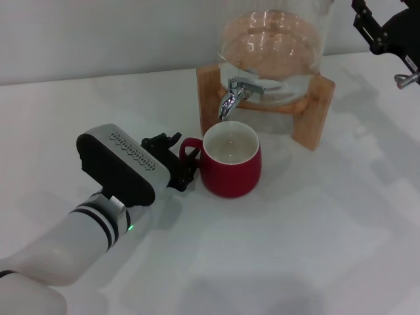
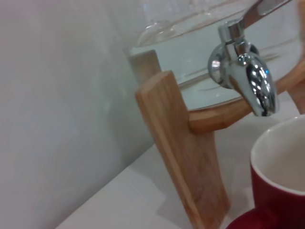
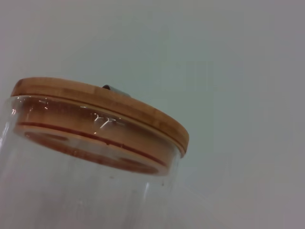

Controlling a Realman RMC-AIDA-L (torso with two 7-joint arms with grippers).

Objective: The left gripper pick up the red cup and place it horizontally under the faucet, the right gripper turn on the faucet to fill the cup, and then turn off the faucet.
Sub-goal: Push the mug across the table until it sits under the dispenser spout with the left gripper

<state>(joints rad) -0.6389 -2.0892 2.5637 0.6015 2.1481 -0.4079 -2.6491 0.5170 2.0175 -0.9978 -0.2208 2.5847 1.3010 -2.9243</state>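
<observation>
Only our right wrist view shows the jar's round bamboo lid [image 3: 119, 114]. Left gripper [image 1: 178, 164] fingers are part open at the glossy red cup's [image 1: 231, 165] handle beneath the chrome faucet [image 1: 235, 93].

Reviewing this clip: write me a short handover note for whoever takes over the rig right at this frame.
Left gripper: at the red cup's handle, part open.
Right gripper: raised beside the glass jar, away from the faucet; finger state unclear.
Cup stands upright on the table, its mouth under the spout.
Done: cup positioned.
Left: open the faucet, fill, shut it.
</observation>
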